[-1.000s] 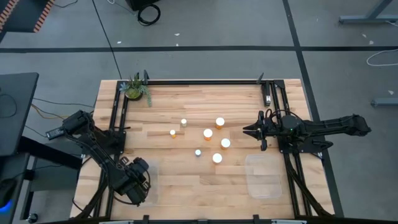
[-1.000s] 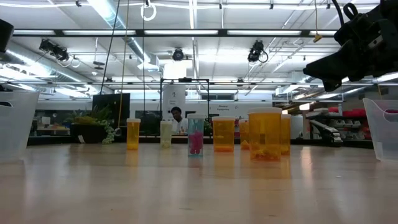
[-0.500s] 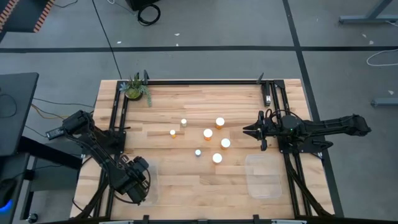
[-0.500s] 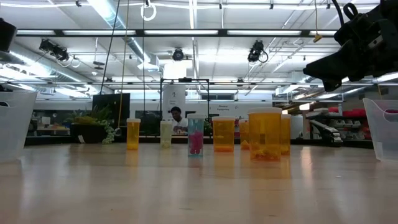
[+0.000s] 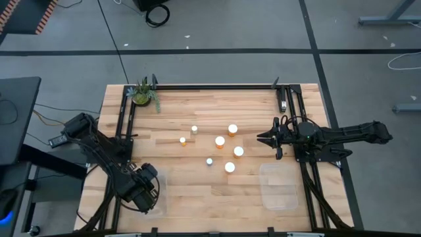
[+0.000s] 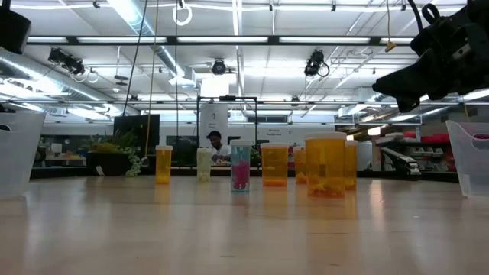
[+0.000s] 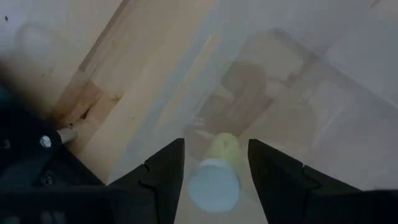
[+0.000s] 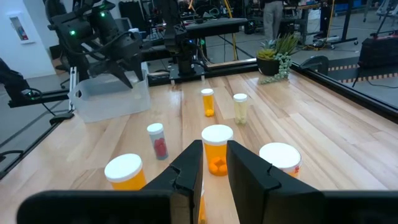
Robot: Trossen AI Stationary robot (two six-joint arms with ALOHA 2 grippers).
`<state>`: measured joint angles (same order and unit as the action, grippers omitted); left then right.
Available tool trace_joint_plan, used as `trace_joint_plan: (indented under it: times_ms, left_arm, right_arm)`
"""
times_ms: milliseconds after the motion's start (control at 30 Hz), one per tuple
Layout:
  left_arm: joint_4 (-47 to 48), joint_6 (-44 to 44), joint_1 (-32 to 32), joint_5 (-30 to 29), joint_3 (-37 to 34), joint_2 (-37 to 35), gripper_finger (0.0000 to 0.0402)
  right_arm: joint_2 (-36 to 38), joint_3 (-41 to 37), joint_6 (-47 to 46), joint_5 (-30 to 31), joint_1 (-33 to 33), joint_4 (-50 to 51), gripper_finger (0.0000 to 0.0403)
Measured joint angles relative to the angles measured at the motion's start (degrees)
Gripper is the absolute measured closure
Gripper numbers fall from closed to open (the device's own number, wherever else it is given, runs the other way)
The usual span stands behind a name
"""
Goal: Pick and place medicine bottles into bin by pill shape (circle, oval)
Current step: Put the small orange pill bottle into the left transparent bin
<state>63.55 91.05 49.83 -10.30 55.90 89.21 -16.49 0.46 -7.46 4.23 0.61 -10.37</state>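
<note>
Left gripper (image 5: 146,191) hangs over the clear bin (image 5: 158,192) at the near left corner of the surface (image 5: 197,197). In the left wrist view its fingers (image 7: 168,168) stand apart, with a small whitish bottle (image 7: 216,171) between them, white cap toward the camera; whether the fingers touch it or it already lies loose in the bin cannot be told. Risk here: if the bottle is only partly released it could catch on a finger and be dragged up over the bin wall as the arm lifts. Potted plant (image 5: 143,93) sits at the far left corner, well apart. Mid-surface, a loose cluster of medicine bottles (image 5: 220,140) waits, white caps up, orange and whitish mixed; a few stand near each other, so a reach for one may knock its neighbour over. Right gripper (image 5: 265,137) hovers just beside the cluster, fingers (image 8: 186,168) nearly closed and holding nothing. An orange bottle (image 8: 217,149) stands straight ahead of it. A second clear bin (image 5: 279,185) sits near right. Sorting risk: pill shape is hard to read through the bottle walls.
</note>
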Motion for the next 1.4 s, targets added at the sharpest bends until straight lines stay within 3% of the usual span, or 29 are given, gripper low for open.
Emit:
trace_joint_plan:
  times_ms: [300,833,967,1400]
  left_arm:
    - [0.7,-7.3,-3.4,-0.2,0.0,-1.7,0.0217]
    - [-10.0,-18.9,-9.6,-0.7,0.0,-7.3,0.0232]
    - [-11.6,-22.5,-11.3,-3.3,0.0,-8.5,0.0238]
    - [-15.5,-33.7,-20.4,-5.4,0.0,-10.2,0.0240]
  right_arm:
    - [0.0,0.0,0.0,0.0,0.0,0.0,0.0324]
    - [0.0,0.0,0.0,0.0,0.0,0.0,0.0324]
    - [0.0,0.0,0.0,0.0,0.0,0.0,0.0324]
    - [0.0,0.0,0.0,0.0,0.0,0.0,0.0324]
